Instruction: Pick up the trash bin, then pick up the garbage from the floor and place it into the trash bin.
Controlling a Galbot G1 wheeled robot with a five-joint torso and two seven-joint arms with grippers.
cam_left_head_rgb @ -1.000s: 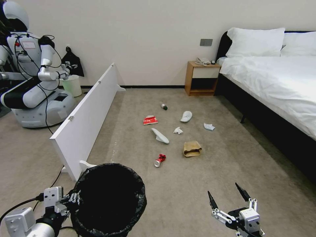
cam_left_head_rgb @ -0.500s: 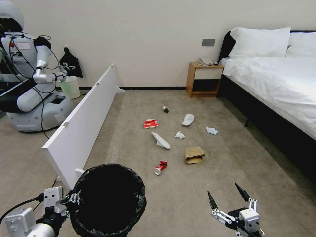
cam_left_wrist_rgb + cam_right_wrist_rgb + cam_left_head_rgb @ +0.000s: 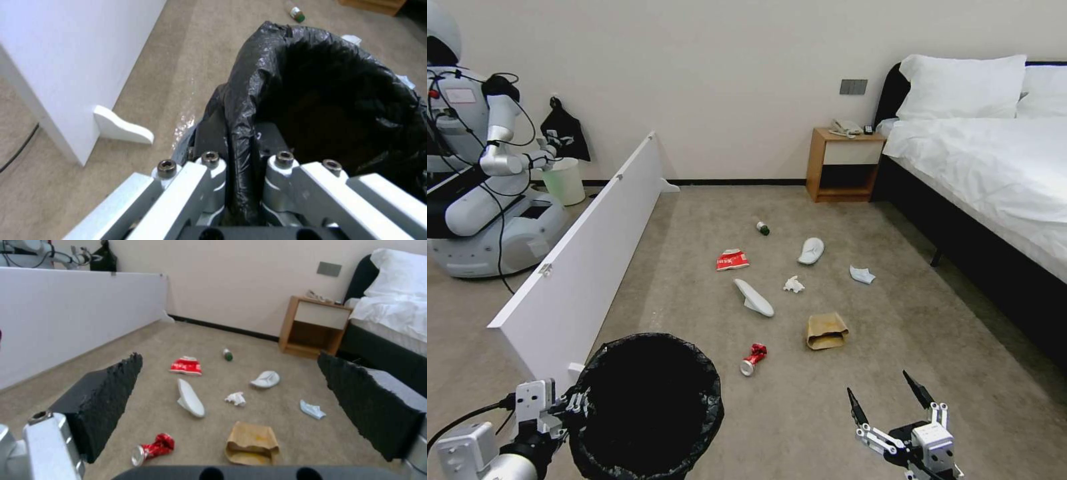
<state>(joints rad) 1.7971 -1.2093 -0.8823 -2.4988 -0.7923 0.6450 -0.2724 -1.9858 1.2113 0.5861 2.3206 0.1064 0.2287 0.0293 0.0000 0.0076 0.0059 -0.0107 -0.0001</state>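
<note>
The left end effector [image 3: 575, 405] was clamped on the rim of the bin [image 3: 647, 407], one black-lined bin held low at the robot's left, just beside a white board [image 3: 580, 267]. The right end effector [image 3: 888, 399] hung low on the right, fingers [image 3: 111, 400] wide apart and holding nothing. On the carpet ahead lay eight pieces: two slippers [image 3: 753, 297], two tissue wads [image 3: 793, 285], one paper bag [image 3: 826, 331], one can [image 3: 752, 359], one red packet [image 3: 732, 259], one bottle [image 3: 762, 228].
</note>
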